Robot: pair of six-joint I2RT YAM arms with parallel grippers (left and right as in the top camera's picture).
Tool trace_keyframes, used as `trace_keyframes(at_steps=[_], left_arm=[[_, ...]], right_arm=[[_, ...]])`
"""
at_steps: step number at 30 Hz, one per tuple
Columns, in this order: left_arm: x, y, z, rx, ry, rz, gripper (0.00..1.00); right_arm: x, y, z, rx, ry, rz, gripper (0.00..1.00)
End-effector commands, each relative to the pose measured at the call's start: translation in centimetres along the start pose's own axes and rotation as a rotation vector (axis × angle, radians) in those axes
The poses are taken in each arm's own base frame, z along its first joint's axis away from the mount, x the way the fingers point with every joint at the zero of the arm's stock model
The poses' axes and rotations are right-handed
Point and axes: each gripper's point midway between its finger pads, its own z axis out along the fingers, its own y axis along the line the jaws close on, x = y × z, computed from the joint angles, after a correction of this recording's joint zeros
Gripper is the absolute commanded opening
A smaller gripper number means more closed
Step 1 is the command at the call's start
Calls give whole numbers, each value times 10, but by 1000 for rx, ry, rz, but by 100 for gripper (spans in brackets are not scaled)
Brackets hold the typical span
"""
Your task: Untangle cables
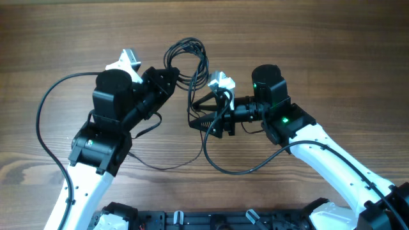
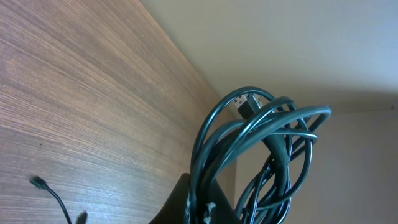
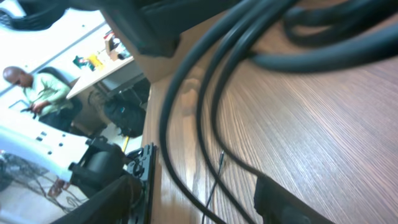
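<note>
A bundle of dark cables [image 1: 189, 59] loops over the middle of the wooden table. My left gripper [image 1: 170, 75] is shut on that bundle; in the left wrist view the coiled cables [image 2: 261, 143] rise out of the closed fingers [image 2: 224, 208], with a plug end [image 2: 249, 102] at the top. My right gripper [image 1: 195, 116] is just below and right of the loops. Its two fingers [image 3: 286, 202] stand apart, with several cable strands [image 3: 186, 93] running between them, untouched by either finger. A thin cord [image 1: 163, 167] trails across the table toward me.
White camera mounts show at the left wrist [image 1: 130, 61] and by the right gripper [image 1: 222, 81]. Thicker black arm cables [image 1: 236, 170] curve at the left [image 1: 42, 128] and under the right arm. A thin cord end [image 2: 40, 182] lies on the wood. The table edge [image 3: 152, 155] is near.
</note>
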Motion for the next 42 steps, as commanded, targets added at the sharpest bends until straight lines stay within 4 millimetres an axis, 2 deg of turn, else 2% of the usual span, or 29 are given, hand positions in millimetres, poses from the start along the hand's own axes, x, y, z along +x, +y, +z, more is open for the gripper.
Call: trace_keyframes(at_steps=[1,3,6,8,12,15,17,20,23,26,30,32,35,39,42], left_arm=[[-5,-6,-6,26,-12,-40,4],[-4,-6,-6,28,-4,-72,4],[-3,-7,-6,31,0,-112,4],[-1,-8,-6,36,10,-116,4],[0,-8,-6,38,16,-116,4],[0,-9,-6,40,17,-122,4],[1,-10,-6,47,27,-136,4],[5,-14,-6,63,54,-146,4],[7,-15,-7,68,62,-144,4],[4,-13,-6,62,47,-132,4],[-5,-9,-6,38,-12,-6,4],[-7,-8,-6,32,-24,100,4],[-6,-6,-6,22,-21,245,4],[-3,2,-3,-7,-4,364,4],[4,5,3,-17,24,415,4]], right_arm=[[0,6,2,-46,6,-14,58],[0,-1,2,0,3,-10,64],[-2,-23,1,128,-8,-9,77],[-5,-29,0,161,-19,-22,84],[-7,-16,4,96,-21,-45,90],[-5,-1,10,30,-12,-65,90],[-4,4,14,16,-6,-98,84],[-4,-1,17,55,-4,-142,64],[-4,-5,17,80,-5,-138,40],[0,-6,16,81,7,-59,23],[11,-9,15,92,39,89,15],[15,-13,12,105,46,192,5],[18,-14,6,97,47,330,4],[11,-3,-1,13,36,383,4],[7,-5,-6,21,21,408,4]])
